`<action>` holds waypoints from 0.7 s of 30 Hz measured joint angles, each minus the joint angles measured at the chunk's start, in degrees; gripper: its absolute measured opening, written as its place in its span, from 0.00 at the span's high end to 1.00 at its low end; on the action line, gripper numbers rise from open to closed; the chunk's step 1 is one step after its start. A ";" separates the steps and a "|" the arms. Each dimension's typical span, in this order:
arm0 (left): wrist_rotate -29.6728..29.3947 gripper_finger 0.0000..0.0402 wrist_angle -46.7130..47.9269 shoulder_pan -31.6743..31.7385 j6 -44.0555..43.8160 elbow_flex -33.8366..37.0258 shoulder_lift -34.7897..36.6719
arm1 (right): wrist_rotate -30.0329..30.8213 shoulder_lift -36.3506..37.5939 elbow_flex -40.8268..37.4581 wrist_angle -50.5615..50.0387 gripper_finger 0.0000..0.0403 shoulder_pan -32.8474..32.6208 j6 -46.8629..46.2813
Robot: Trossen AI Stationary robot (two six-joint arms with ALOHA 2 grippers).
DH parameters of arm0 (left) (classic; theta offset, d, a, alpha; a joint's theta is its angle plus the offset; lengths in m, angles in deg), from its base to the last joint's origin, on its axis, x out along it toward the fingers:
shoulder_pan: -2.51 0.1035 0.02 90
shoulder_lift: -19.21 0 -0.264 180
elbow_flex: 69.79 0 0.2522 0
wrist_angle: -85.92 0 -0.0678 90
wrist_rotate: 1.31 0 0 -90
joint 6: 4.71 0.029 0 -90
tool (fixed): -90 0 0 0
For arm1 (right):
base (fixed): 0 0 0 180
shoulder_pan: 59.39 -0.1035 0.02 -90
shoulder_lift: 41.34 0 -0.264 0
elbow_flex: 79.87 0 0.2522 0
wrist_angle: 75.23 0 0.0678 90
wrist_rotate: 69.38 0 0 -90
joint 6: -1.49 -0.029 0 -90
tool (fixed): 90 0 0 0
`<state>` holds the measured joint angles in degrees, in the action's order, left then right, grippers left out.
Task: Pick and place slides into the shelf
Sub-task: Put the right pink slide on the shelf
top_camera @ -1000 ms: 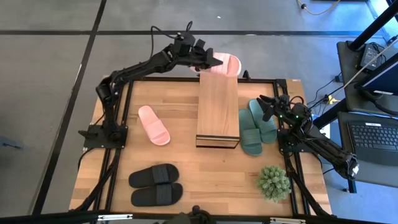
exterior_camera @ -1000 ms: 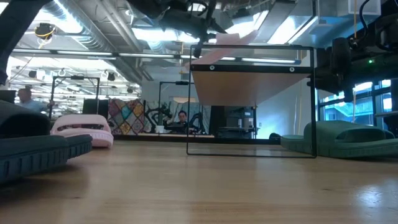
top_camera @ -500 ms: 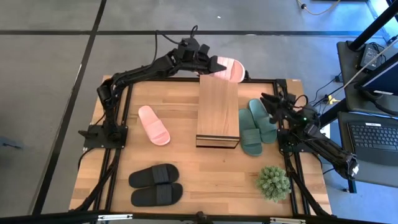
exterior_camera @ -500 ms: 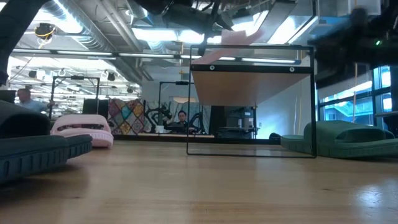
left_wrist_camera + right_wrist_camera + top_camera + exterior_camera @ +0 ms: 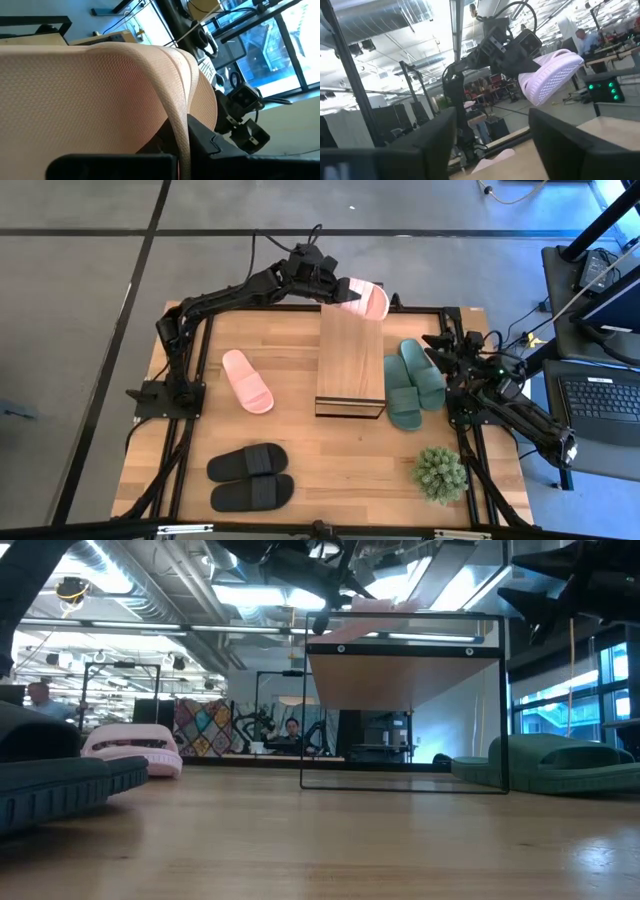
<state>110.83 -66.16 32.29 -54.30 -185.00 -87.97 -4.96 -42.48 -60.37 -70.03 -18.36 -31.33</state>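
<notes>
Held slide: a light pink slide point(image 5: 362, 296), foam, with one wide strap and a fine textured sole; it hung in the air at the 12 o'clock end of the shelf point(image 5: 350, 360).
Left gripper: the left gripper point(image 5: 322, 281) was clenched on the pink slide, above the far end of the shelf.
Second pink slide: the other pink slide point(image 5: 247, 381) lay on the table point(image 5: 330, 460) at 9 o'clock from the shelf, well apart.
Green slides: two dark green slides point(image 5: 410, 381) lay side by side just at 3 o'clock of the shelf.
Black slides: two black slides point(image 5: 250, 477) lay together at 7 o'clock of the table.
Right gripper: the right gripper point(image 5: 435, 346) hovered over the green slides with fingers spread, holding nothing.
Shelf: one, light wood plank top on a thin black frame.
Plant: one small green plant point(image 5: 440, 473) at 5 o'clock.
Count: six slides, three pairs.
</notes>
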 joint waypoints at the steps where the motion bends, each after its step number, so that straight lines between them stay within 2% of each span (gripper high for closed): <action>1: 0.01 0.99 -0.05 0.00 0.24 0.00 0.00 | 0.00 0.02 0.00 0.03 0.33 0.00 0.68; 4: 0.01 0.99 0.01 0.02 0.29 0.00 0.00 | 0.62 0.02 0.00 0.81 0.26 0.00 1.05; 7: 0.52 0.99 -0.01 0.02 0.49 0.00 0.00 | 3.71 0.02 0.00 1.28 0.23 0.00 1.30; 11: 0.54 0.99 0.23 -0.11 1.14 0.00 0.00 | 13.99 -1.81 0.02 -0.55 0.23 0.00 -1.50; 13: 0.67 0.99 0.23 -0.11 1.14 0.00 0.00 | 16.69 -3.92 0.03 -0.29 0.23 0.00 -1.92; 17: 0.79 0.99 0.39 -0.11 1.16 0.00 0.00 | 16.93 -9.75 2.29 -0.81 0.23 0.00 -3.53; 21: 0.97 0.99 0.40 -0.31 1.74 0.00 0.00 | 16.45 -17.45 8.64 -2.85 0.25 -0.02 -4.64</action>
<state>111.80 -65.75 31.98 -52.56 -185.00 -87.97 11.50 -59.93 -51.73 -72.88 -18.38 -35.96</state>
